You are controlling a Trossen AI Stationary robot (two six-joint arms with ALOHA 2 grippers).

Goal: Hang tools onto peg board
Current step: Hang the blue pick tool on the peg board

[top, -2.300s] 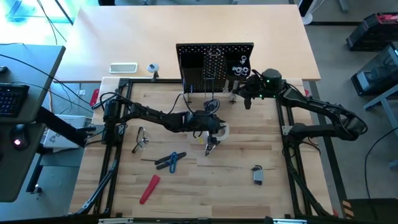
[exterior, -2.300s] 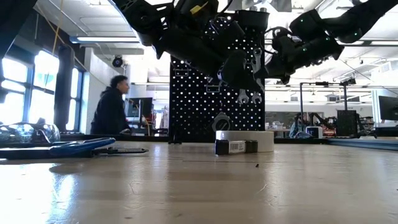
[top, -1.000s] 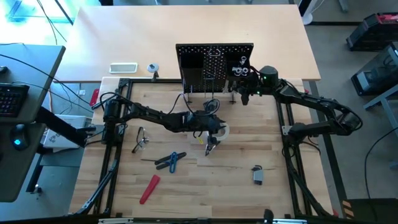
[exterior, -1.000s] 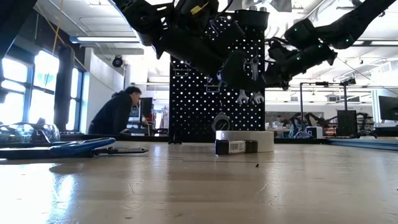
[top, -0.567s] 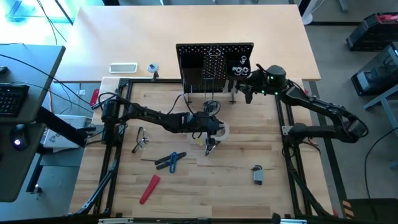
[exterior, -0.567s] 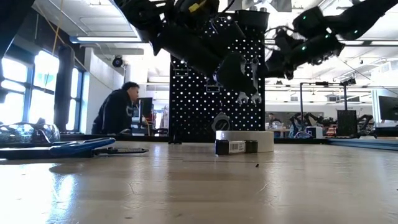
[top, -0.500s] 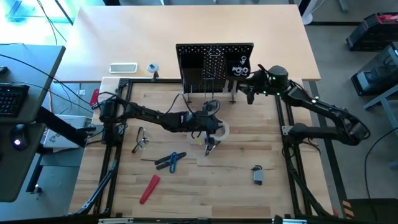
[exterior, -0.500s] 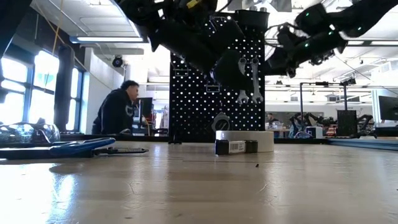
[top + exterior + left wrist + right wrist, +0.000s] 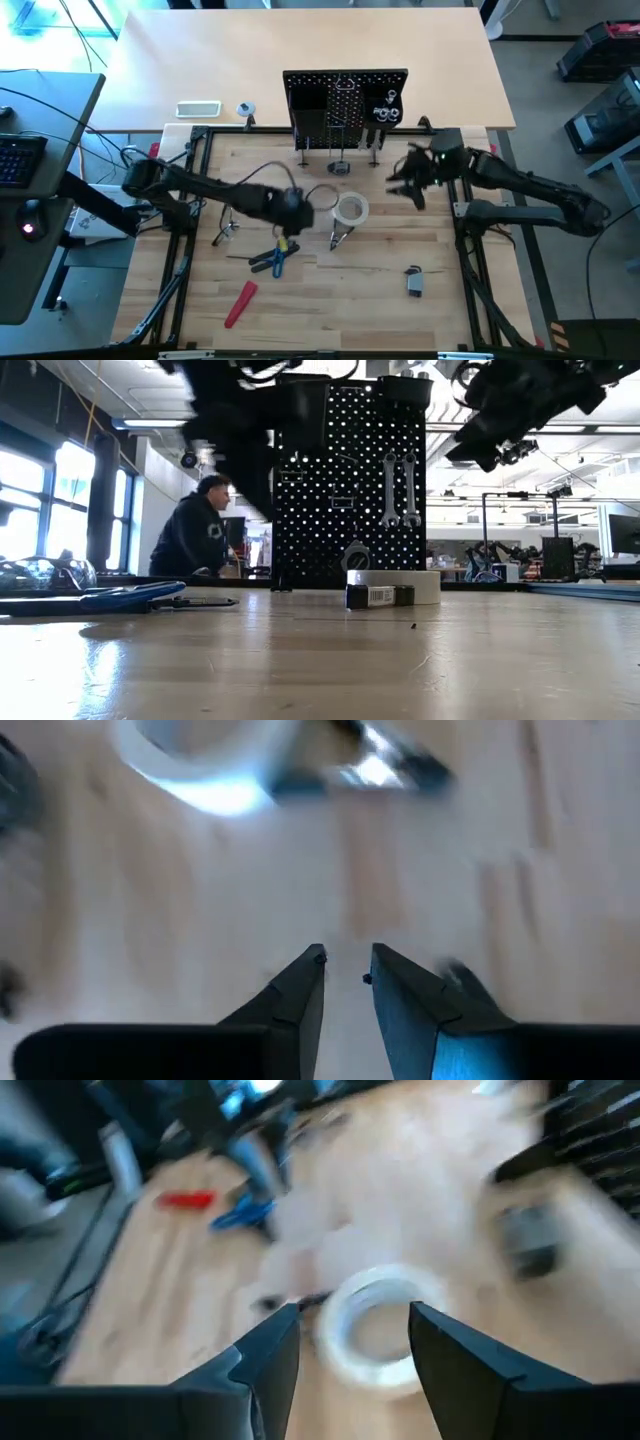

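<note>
The black peg board (image 9: 345, 100) stands upright at the table's far side; two silver wrenches (image 9: 399, 485) hang on it by their upper ends. The white tape roll (image 9: 350, 208) lies flat mid-table, a small silver tool (image 9: 338, 238) just near of it. Blue-handled pliers (image 9: 275, 258), a red-handled tool (image 9: 240, 303) and a small tape measure (image 9: 414, 281) lie nearer. My left gripper (image 9: 298, 210) hovers left of the roll, its fingers (image 9: 345, 965) a narrow gap apart, empty. My right gripper (image 9: 398, 185) is open and empty, right of the roll (image 9: 375, 1325).
Silver tools (image 9: 225, 225) lie at the table's left. A black frame (image 9: 185, 200) runs along the table's sides. In the low view a person (image 9: 195, 535) stands in the room behind the table. Bare wood shows between the peg board and the roll.
My right gripper has drawn back from the peg board toward the table's near edge, and the wrenches stay hanging. My left gripper has pulled away from the tape roll toward the table's left edge and tipped. The roll and the other tools have kept still.
</note>
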